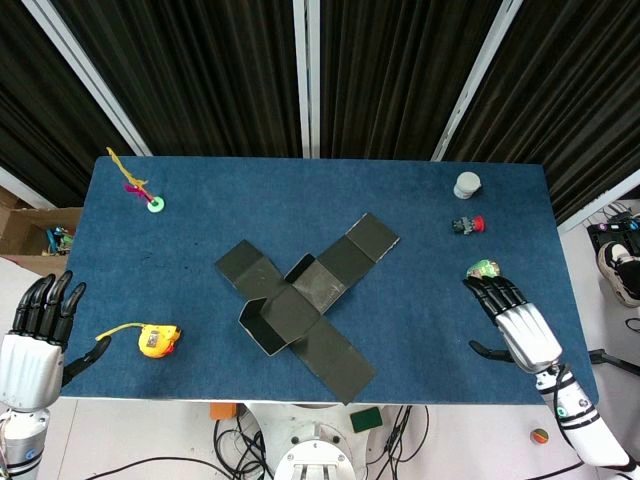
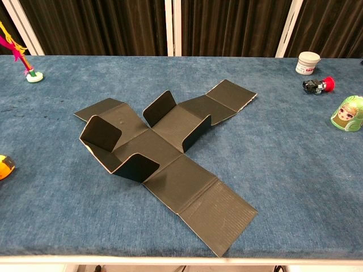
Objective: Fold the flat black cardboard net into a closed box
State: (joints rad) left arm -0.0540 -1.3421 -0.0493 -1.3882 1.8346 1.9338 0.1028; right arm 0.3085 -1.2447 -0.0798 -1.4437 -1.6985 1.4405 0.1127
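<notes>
The black cardboard net [image 1: 305,300] lies in the middle of the blue table [image 1: 420,200], spread in a cross shape. Seen from the chest, the net [image 2: 164,147] has several side flaps standing partly upright while its long arms lie flat. My left hand [image 1: 35,335] hovers at the table's near left corner, fingers spread, holding nothing. My right hand [image 1: 515,320] sits at the near right side, palm down, fingers extended, also holding nothing. Both hands are well apart from the net. Neither hand appears in the chest view.
A yellow tape measure [image 1: 155,340] lies near my left hand. A green-headed figurine [image 1: 483,269] sits just beyond my right fingertips. A small red-and-black toy [image 1: 467,224], a white jar [image 1: 467,184] and a green ring with pink and yellow strands [image 1: 150,198] lie further back.
</notes>
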